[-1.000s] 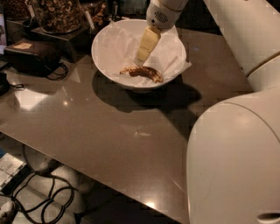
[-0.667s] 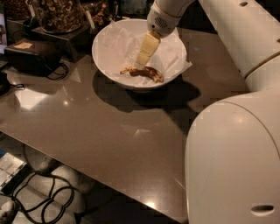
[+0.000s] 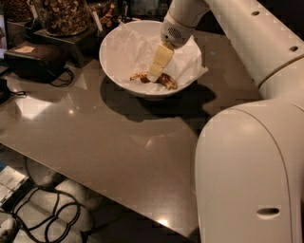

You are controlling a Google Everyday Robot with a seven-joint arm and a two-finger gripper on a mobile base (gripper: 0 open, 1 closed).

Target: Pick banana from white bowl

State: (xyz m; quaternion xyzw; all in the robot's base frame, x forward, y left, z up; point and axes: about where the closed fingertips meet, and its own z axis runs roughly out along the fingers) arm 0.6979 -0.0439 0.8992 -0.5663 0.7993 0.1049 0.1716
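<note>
Dim room around a glossy grey-brown tabletop, bright glints on its left part; on the floor near left, looped black cables, partly cut off by the edge; far left on the table, a dark pouch bearing a small tan label, writing too small to read; just behind, a glass jar of nuts on a black stand, jar top cut off; far centre, the white bowl, lined with crumpled white paper spilling over the right rim; low in the bowl, toward its near side, the banana: small, curved, mostly brown-black with a paler yellowish end at left, middle hidden behind the gripper; reaching down into the bowl from the far right on the white arm, tip at the banana's middle and seemingly touching it; impossible to tell whether clamped on the fruit or loose; filling the near right, the robot's bulky white body, cut off at the right and bottom edges and hiding that part of the table
</note>
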